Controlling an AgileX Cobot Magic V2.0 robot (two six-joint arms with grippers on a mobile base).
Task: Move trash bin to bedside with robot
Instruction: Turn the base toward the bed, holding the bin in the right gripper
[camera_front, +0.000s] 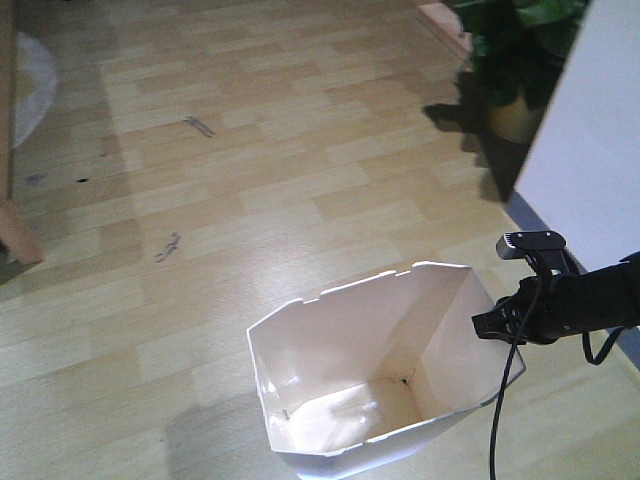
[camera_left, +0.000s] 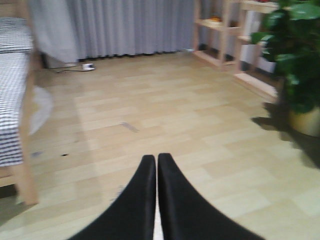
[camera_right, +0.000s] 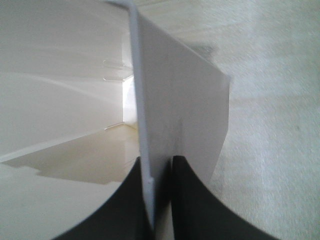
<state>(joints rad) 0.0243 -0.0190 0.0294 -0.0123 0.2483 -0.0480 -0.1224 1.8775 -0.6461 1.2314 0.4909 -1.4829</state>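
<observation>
- The trash bin (camera_front: 352, 345) hangs bottom centre of the front view above the wood floor (camera_front: 250, 150). The bed (camera_left: 12, 100) is way over at the left edge, well apart from it.
- The right gripper (camera_right: 161, 162) is clamped on the bin's thin right wall, one finger inside and one outside.
- The left gripper (camera_left: 157, 157) is pinched together on nothing.
- My take: haul it leftward slowly with a firm pinch, or that thin wall could flex and slip out.

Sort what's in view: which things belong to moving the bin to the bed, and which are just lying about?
Job: bin, its wall pinched by the right gripper; bed; left gripper, shut and empty.
Lying about: plant, shelves, curtain, floor scraps.
</observation>
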